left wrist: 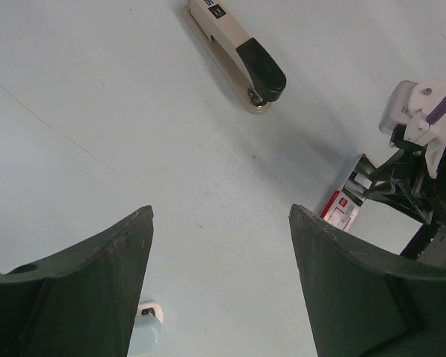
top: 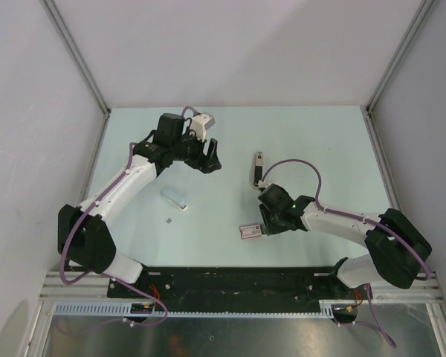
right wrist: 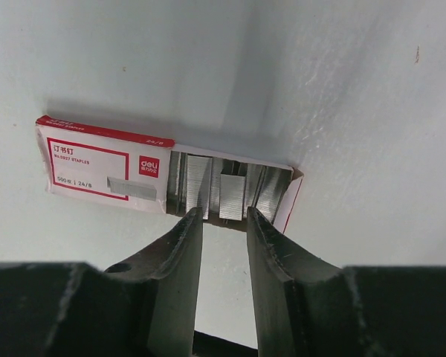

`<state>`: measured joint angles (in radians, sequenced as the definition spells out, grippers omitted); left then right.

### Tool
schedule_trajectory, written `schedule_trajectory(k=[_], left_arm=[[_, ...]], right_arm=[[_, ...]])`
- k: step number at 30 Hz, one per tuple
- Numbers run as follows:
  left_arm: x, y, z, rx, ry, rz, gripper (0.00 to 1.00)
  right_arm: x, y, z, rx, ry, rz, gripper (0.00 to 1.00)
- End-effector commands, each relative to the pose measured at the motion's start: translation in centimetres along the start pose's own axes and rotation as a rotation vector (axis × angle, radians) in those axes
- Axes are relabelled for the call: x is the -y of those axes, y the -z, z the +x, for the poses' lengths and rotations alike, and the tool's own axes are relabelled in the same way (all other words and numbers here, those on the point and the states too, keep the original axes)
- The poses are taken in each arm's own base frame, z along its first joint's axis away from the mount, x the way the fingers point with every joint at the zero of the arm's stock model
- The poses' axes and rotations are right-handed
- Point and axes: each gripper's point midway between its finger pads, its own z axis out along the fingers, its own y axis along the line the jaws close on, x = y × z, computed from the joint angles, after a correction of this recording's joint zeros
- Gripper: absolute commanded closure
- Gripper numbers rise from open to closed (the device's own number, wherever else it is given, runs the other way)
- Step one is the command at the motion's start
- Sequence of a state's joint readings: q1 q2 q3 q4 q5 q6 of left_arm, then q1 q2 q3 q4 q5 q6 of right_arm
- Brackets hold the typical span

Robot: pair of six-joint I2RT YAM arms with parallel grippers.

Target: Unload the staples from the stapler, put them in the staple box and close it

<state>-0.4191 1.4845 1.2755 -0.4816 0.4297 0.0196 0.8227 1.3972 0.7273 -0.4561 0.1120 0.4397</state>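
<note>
The slim black stapler point(top: 257, 168) with a beige base lies closed at the table's middle; the left wrist view shows it point(left wrist: 234, 50) far ahead. My left gripper point(top: 211, 159) hovers left of it, jaws wide open and empty point(left wrist: 221, 212). My right gripper point(top: 264, 224) is low over a red-and-white staple box point(top: 250, 230). In the right wrist view its jaws point(right wrist: 224, 212) stand narrowly apart at the box's open end point(right wrist: 282, 195). A short silvery staple strip point(right wrist: 233, 195) lies in the box just beyond the fingertips, among other strips. I see nothing held.
A small pale translucent piece point(top: 176, 198) and a tiny dark bit point(top: 169, 220) lie on the table to the left of the box. The piece shows at the left wrist view's bottom edge point(left wrist: 146, 329). The box also shows at that view's right side. Grey walls enclose the table.
</note>
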Motion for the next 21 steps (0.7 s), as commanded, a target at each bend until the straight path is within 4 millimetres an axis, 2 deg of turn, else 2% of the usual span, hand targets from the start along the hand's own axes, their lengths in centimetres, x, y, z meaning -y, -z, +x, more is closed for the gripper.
schedule_trajectory(k=[1,8,13,16,18,21], left_arm=[[1.1,1.3,-1.5,0.054,-0.082,0.031,0.21],[1.0,1.0,-1.3,0.046,-0.089,0.028,0.21],[1.2,0.2,-0.4,0.016,-0.114,0.030,0.21],[1.7,-1.0,0.9,-0.026,-0.169,0.022,0.21],[2.0,-2.1,2.5,-0.073,-0.227,0.007,0.22],[2.8,-4.0,5.4,-0.160,-0.318,0.004,0.23]], right_arm=[[-0.5,0.5,-1.1,0.034,0.006,-0.015,0.66],[-1.6,4.2,-4.4,0.150,-0.036,-0.121,0.69],[-0.1,5.8,-5.8,0.191,-0.110,-0.137,0.71],[1.7,5.6,-5.8,0.182,-0.194,-0.096,0.78],[2.9,5.3,-5.6,0.174,-0.268,-0.074,0.83],[3.6,4.7,-4.9,0.156,-0.368,-0.101,0.85]])
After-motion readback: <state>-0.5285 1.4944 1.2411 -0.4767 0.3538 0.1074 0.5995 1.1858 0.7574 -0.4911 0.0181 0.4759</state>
